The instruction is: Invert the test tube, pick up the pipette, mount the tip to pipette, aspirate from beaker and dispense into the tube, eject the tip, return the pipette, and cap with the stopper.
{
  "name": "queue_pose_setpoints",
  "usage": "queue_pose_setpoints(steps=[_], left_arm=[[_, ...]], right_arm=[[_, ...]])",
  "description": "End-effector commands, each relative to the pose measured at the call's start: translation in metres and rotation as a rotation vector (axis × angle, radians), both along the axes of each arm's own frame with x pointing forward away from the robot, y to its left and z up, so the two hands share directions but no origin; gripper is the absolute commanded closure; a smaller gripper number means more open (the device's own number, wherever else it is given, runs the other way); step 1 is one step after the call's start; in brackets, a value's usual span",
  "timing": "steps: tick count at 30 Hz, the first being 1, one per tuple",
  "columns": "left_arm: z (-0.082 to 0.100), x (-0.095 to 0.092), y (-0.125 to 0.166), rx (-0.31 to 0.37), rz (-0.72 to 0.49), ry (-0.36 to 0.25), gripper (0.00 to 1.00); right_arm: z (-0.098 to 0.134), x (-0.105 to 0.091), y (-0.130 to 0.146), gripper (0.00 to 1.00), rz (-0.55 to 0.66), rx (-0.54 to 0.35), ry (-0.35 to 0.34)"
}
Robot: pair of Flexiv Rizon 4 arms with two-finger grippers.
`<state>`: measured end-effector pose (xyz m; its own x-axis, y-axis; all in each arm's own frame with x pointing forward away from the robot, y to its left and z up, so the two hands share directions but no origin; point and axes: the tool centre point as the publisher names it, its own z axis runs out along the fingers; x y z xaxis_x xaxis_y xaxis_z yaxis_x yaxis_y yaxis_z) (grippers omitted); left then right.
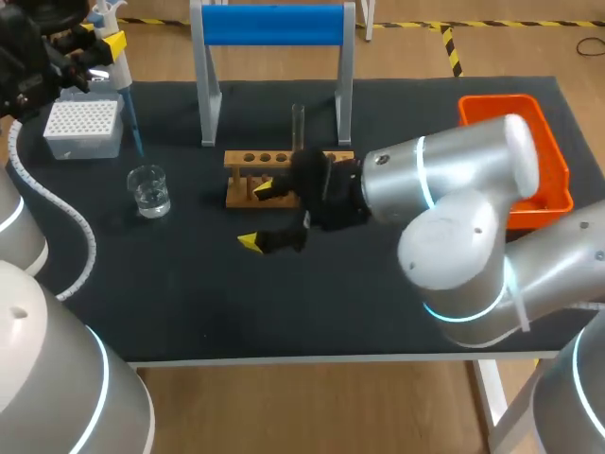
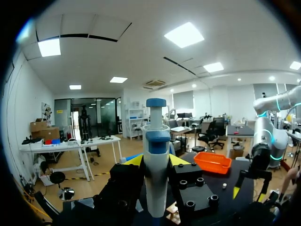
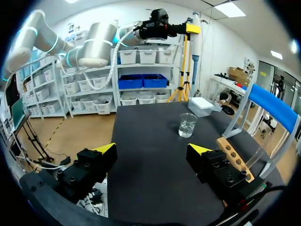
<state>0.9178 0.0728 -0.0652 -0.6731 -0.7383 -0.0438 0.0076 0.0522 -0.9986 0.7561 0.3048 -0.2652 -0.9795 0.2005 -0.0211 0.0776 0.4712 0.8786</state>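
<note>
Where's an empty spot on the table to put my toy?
The front strip of the black table, nearer than the beaker and the right end effector, is bare. So is the back stretch between the blue stand and the orange bin. Around the wooden rack it's crowded.

No legible writing is showing anywhere on the tabletop (image 1: 189,303).
The pipette (image 2: 156,176), the beaker (image 1: 149,192), the tip box (image 1: 83,128) and the wooden rack (image 1: 248,159) are displaying no letters, numbers or signs that can be read; any print on them is appearing too small to make out.
</note>
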Motion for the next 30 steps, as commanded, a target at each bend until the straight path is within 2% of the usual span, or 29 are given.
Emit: queue_pose_setpoints(steps=[1,21,30], left_arm=[[-0.001,0.0,-0.001,-0.002,0.002,-0.004,1.0],[-0.001,0.0,-0.001,-0.002,0.002,-0.004,1.0],[-0.001,0.0,-0.001,-0.002,0.002,-0.004,1.0]], right_arm=[[-0.019,0.005,0.031,0.0,-0.088,-0.006,-0.036],[-0.028,0.04,0.04,0.0,-0.154,-0.04,-0.086],[-0.031,0.05,0.045,0.0,-0.181,-0.042,-0.107]])
